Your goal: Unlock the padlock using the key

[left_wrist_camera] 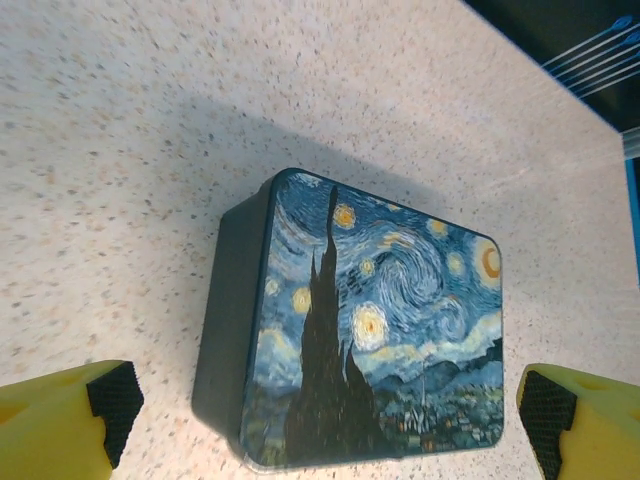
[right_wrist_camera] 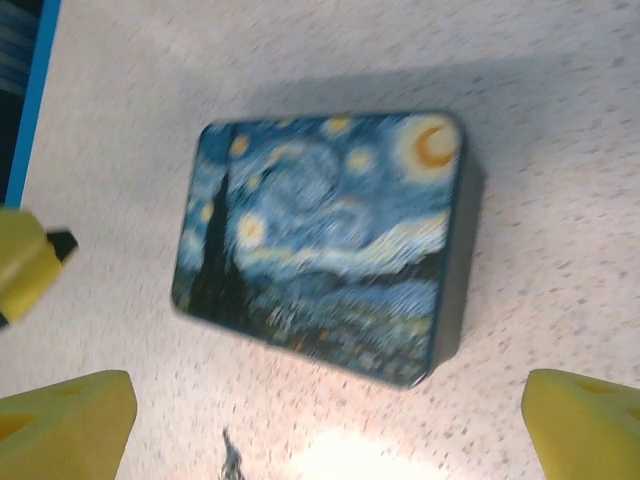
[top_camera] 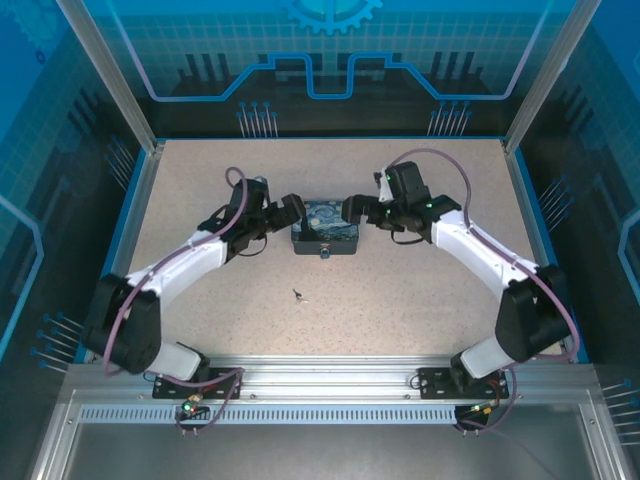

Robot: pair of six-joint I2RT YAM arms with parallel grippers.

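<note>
Desk: speckled. Painted box: centre, flanked by left end effector and right end effector, both spread, holding nothing. Key: on desk, near side of box, apart from it; you descend vertically, pinch across its thin shaft.

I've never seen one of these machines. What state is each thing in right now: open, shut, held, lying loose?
box: lid shut, flat on the table.
key: lying loose on the table, apart from the box, held by nothing.
padlock: at the box's near side; too small to tell whether locked.
left pincer: open, empty, at one end of the box.
right pincer: open, empty, at the other end.
</note>
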